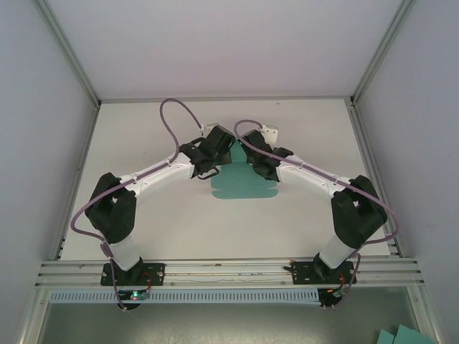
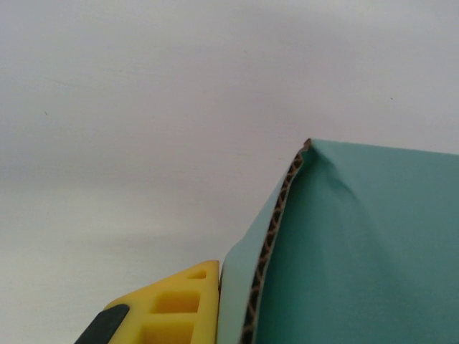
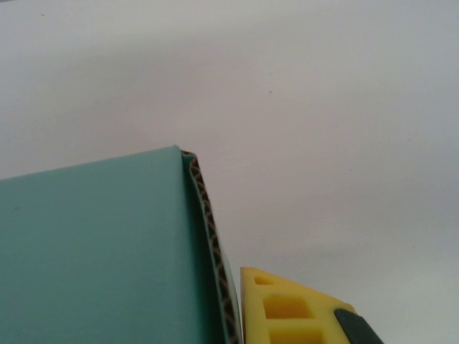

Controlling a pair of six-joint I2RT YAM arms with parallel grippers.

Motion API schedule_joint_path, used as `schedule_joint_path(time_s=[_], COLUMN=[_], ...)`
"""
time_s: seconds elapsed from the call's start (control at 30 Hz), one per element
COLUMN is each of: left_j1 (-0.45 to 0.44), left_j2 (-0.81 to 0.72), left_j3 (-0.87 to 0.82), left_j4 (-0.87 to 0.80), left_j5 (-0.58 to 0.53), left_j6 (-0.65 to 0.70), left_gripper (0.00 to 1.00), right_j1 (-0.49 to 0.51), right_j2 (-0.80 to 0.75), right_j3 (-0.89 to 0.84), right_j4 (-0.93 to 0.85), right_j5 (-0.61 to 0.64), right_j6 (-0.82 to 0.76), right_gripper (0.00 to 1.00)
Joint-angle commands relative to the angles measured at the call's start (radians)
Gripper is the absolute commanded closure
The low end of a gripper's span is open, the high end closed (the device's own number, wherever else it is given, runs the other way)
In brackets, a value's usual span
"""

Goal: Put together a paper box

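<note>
Teal-green corrugated card, the paper box, lies near the middle of the white table, between the two arms. Most of it is flat on the surface, with stepped flaps along its near edge. Its far end rises in a wide panel where the two grippers meet.

In the left wrist view the paper box stands as a raised panel. Its wavy cut edge is just beside the yellow finger, and a small crease shows near the top corner. In the right wrist view the paper box is a smooth panel, and its cut edge touches the yellow finger.

The left gripper is clenched on the raised far flap from the left side. The right gripper is clenched on the same flap from the right side. They are very close to each other above the card.

A purple cable loops over the left arm. More teal card pieces lie off the table at the lower right corner.
</note>
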Motion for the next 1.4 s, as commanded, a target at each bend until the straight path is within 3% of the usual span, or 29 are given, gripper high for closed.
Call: schedule_joint_path(time_s=[0.0,0.2,0.3,0.43,0.5,0.57,0.63,0.7,0.83,1.0,1.2,1.37], left_j1=[0.079,0.073,0.073,0.074,0.073,0.073,0.073,0.073,0.074,0.083,0.082,0.056], left_j2=[-0.089,-0.109,-0.101,-0.080,-0.068,-0.060,-0.059,-0.059,-0.063,-0.063,0.014,0.133], left_j3=[-0.058,-0.071,-0.069,-0.054,-0.047,-0.040,-0.041,-0.044,-0.046,-0.019,0.120,0.231], left_j4=[-0.132,-0.135,-0.130,-0.099,-0.089,-0.086,-0.069,-0.052,-0.020,-0.034,-0.327,-0.562], left_j5=[-0.253,-0.253,-0.238,-0.190,-0.167,-0.146,-0.121,-0.096,-0.049,0.099,0.422,0.430], left_j6=[-0.062,-0.069,-0.061,-0.023,-0.005,0.001,0.017,0.035,0.117,0.360,0.770,0.970], left_gripper=[1.00,1.00,1.00,1.00,1.00,1.00,1.00,1.00,1.00,1.00,1.00,1.00], right_j1=[-0.146,-0.154,-0.142,-0.137,-0.137,-0.146,-0.152,-0.156,-0.155,-0.182,-0.295,-0.372], right_j2=[-0.007,0.045,0.054,-0.024,-0.095,-0.172,-0.238,-0.299,-0.411,-0.584,-0.751,-0.805], right_j3=[-0.020,0.037,0.040,-0.049,-0.124,-0.199,-0.256,-0.292,-0.328,-0.410,-0.417,-0.431], right_j4=[-0.250,-0.338,-0.291,-0.036,0.146,0.314,0.426,0.484,0.473,0.433,0.141,-0.004], right_j5=[0.349,0.385,0.368,0.176,-0.012,-0.233,-0.393,-0.496,-0.581,-0.521,-0.446,-0.465], right_j6=[0.171,0.245,0.180,-0.022,-0.143,-0.215,-0.235,-0.250,-0.282,-0.274,-0.280,-0.292], right_gripper=[1.00,1.00,1.00,0.69,0.60,0.41,0.34,0.18,0.03,0.02,0.02,0.02])
